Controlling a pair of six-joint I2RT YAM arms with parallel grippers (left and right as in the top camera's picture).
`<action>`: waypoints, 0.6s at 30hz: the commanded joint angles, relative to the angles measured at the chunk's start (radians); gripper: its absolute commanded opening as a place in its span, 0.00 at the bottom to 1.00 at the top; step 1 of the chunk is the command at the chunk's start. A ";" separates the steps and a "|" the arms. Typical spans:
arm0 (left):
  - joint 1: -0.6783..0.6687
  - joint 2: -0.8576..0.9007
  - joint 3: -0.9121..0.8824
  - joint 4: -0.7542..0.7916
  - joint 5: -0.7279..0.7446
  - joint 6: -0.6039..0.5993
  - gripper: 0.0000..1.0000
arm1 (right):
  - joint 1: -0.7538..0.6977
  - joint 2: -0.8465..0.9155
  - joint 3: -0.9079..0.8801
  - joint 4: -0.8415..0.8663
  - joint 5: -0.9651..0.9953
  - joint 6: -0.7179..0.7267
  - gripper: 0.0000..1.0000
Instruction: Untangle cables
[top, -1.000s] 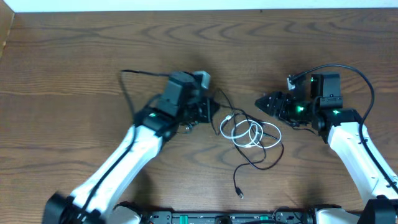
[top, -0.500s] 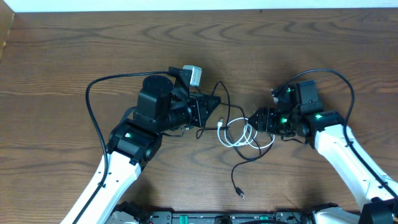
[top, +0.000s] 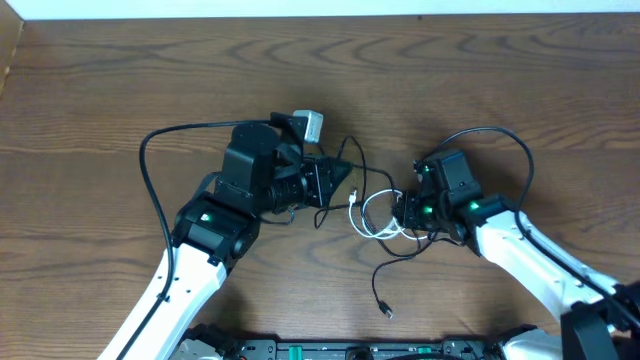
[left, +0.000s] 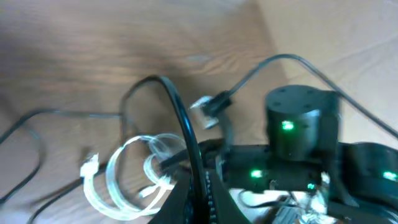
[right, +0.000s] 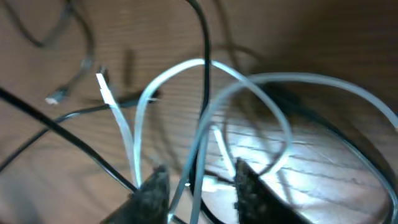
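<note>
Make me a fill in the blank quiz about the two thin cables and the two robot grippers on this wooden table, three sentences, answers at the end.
The thin coiled cable lying between the two arms is ___ in colour. The thin black cable ends in a loose plug nearest the ___ edge of the overhead view. Of the left gripper and the right gripper, the one with strands of the coil between its fingers is the ___ one.
Missing words: white; bottom; right.
</note>
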 joint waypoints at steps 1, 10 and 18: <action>0.010 -0.009 0.008 -0.100 -0.193 0.011 0.07 | -0.019 0.014 -0.009 -0.004 0.207 -0.004 0.01; 0.333 -0.028 0.008 -0.233 -0.283 0.059 0.07 | -0.368 0.014 -0.005 -0.055 0.488 -0.085 0.01; 0.648 -0.037 0.008 -0.235 -0.282 0.058 0.08 | -0.697 0.014 -0.005 -0.050 0.419 -0.085 0.01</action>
